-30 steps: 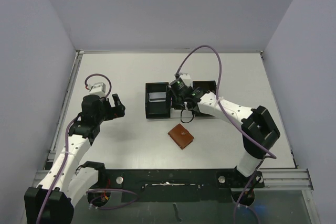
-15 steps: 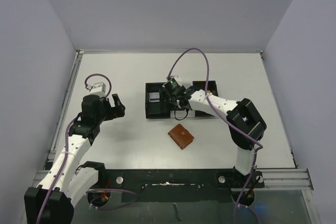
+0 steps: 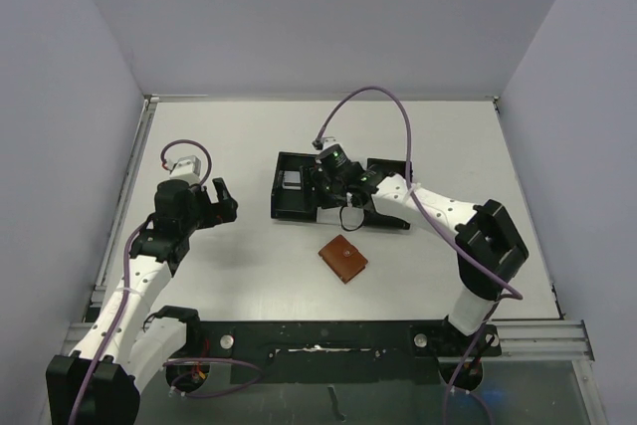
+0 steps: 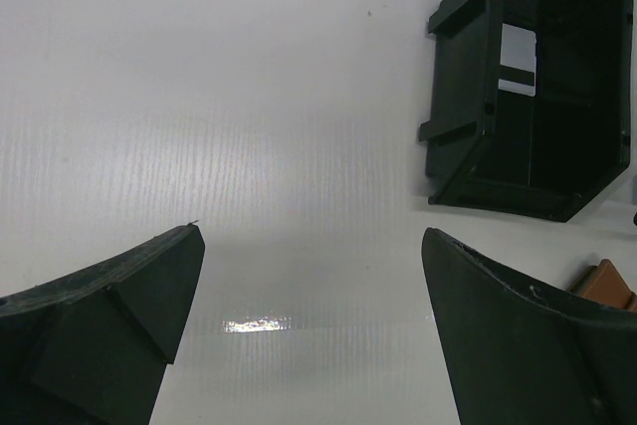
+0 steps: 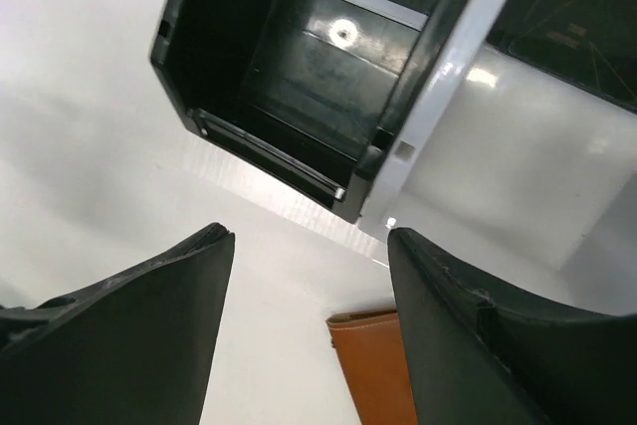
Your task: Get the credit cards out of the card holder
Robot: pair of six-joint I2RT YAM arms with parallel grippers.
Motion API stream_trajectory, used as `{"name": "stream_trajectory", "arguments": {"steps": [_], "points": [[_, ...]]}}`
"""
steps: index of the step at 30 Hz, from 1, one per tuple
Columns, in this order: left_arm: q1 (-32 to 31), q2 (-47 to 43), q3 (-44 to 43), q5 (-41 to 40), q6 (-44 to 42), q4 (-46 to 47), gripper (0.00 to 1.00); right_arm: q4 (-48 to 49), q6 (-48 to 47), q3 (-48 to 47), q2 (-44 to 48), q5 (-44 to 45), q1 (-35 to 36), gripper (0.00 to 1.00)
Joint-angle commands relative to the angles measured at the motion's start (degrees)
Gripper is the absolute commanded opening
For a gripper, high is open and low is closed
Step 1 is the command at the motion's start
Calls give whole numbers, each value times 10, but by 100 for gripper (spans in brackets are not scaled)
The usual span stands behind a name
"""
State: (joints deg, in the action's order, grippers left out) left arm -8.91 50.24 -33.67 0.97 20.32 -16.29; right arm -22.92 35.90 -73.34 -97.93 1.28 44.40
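Note:
The card holder [image 3: 342,258], a brown leather wallet, lies closed on the white table in front of the tray. Its corner shows in the right wrist view [image 5: 373,370] and its edge in the left wrist view [image 4: 607,284]. My right gripper [image 3: 347,206] is open and empty, hovering over the tray's front edge just behind the wallet [image 5: 309,246]. A grey card [image 3: 291,182] lies in the tray's left compartment and shows in the left wrist view [image 4: 518,59]. My left gripper [image 3: 221,201] is open and empty over bare table at the left [image 4: 311,246].
The black-and-white three-compartment tray [image 3: 299,212] sits askew behind the wallet. Its black left compartment [image 5: 279,57] and white divider [image 5: 448,67] fill the right wrist view. A dark card-like surface [image 5: 577,17] lies in the middle compartment. Walls enclose the table.
My right gripper swung left over the tray, then back a little toward the wallet. The tray has turned askew. The wallet and the left arm have not moved.

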Motion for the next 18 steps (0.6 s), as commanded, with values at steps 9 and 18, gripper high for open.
{"name": "stream_trajectory", "arguments": {"steps": [9, 18], "points": [[1, -11, -19, 113, 5, 51, 92, -40, 25, 176, 150, 112, 43, 64], [3, 40, -36, 177, -21, 39, 91, -5, 9, 238, 159, 89, 38, 54]]}}
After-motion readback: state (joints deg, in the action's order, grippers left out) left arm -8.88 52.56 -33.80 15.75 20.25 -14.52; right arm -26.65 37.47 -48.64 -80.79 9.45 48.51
